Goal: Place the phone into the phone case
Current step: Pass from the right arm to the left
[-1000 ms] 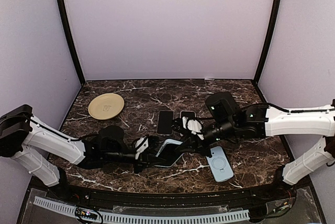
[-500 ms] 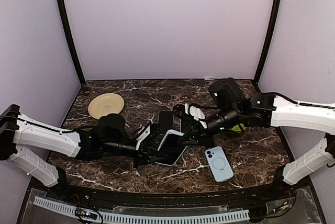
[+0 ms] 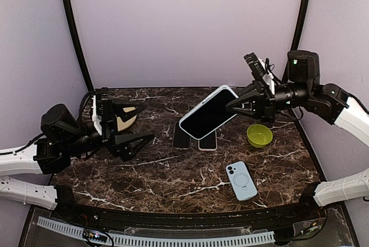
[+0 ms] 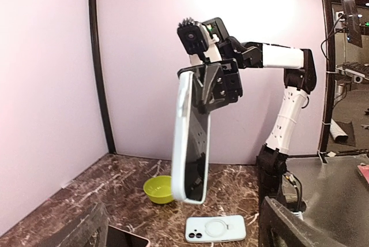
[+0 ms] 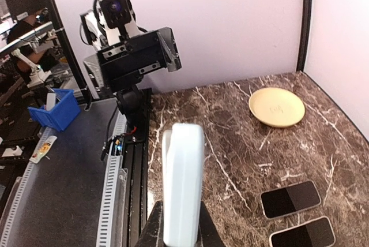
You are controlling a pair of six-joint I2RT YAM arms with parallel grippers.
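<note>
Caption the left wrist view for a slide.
Right gripper holds the phone in mid-air; green bowl and phone case on the table.

Bowl (image 3: 259, 135) — obstacle near phone case (image 3: 241, 180)

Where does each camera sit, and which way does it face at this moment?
Top external: above and behind the robot, looking down on the table; it shows the left gripper open and the right gripper shut on the held phone.
Left wrist: low over the table, facing across at the right gripper; its own fingers frame the bottom.
Right wrist: raised, looking along the held phone's edge at the left gripper; its own fingers sit at the bottom.
Shared: both wrist views show the held phone, from opposite sides.
</note>
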